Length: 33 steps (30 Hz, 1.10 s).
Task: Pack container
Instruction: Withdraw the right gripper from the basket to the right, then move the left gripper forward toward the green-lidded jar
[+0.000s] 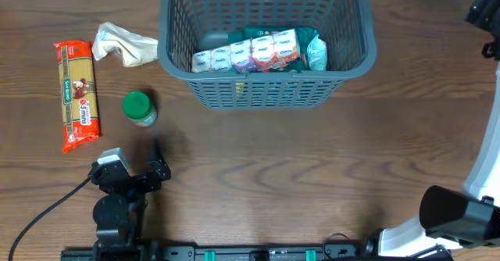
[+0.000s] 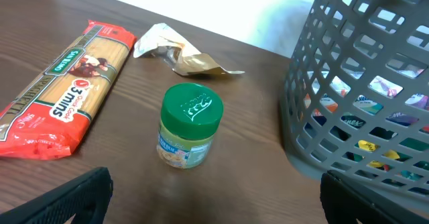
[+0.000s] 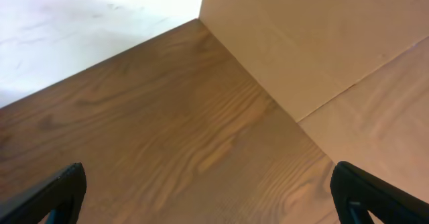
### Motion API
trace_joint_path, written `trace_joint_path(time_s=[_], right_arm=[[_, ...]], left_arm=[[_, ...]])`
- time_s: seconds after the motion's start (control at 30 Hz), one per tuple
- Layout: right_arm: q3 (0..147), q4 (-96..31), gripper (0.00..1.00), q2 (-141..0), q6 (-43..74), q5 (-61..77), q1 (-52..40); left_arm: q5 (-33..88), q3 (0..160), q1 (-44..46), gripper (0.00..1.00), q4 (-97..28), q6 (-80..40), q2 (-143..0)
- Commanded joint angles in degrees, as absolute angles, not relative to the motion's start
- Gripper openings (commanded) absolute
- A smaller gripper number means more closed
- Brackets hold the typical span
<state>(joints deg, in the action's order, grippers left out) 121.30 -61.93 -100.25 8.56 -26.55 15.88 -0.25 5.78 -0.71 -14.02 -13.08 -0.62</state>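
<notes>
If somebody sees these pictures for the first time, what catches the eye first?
The big grey-blue basket at the far side of the table, with a row of small packets already inside. To its left lies a red spaghetti packet, and a green-lidded jar stands upright beside it.

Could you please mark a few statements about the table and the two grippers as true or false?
1. The green-lidded jar stands upright on the table, outside the container. True.
2. The spaghetti pack lies inside the container. False: it lies flat on the table, outside the container.
3. The container already holds packaged groceries. True.
4. The left gripper is shut on the jar. False: it is open and empty, with the jar ahead of it.
5. The right gripper is open and holds nothing. True.
</notes>
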Motion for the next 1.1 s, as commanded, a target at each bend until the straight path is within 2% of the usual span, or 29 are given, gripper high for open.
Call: trace_joint_path(time_s=[0.0, 0.4, 0.53, 0.7, 0.83, 1.07], right_arm=[[121.91, -62.04, 0.99, -99.74, 9.39, -26.09, 16.25], [121.91, -62.70, 0.99, -99.74, 9.39, -26.09, 16.25], [121.91, -62.70, 0.99, -99.74, 9.37, -26.09, 16.25], [121.91, -62.70, 0.99, -99.74, 9.37, -26.09, 16.25], [121.91, -62.70, 0.99, -99.74, 9.39, -26.09, 16.25], [121.91, -62.70, 0.99, -99.74, 9.39, -26.09, 16.25]], left_arm=[[-0.71, 4.43, -0.99, 0.99, -14.46, -12.10, -0.27], [-2.00, 4.43, -0.99, 0.99, -13.32, -11.90, -0.27], [1.06, 4.56, -0.95, 0.99, -13.43, -11.97, -0.27], [-3.07, 12.53, -0.95, 0.99, -19.59, -12.14, -2.61], [-11.22, 26.41, -0.95, 0.98, -27.51, -10.72, -12.23], [-11.53, 52.62, -0.95, 0.99, -36.84, -7.11, -39.90]])
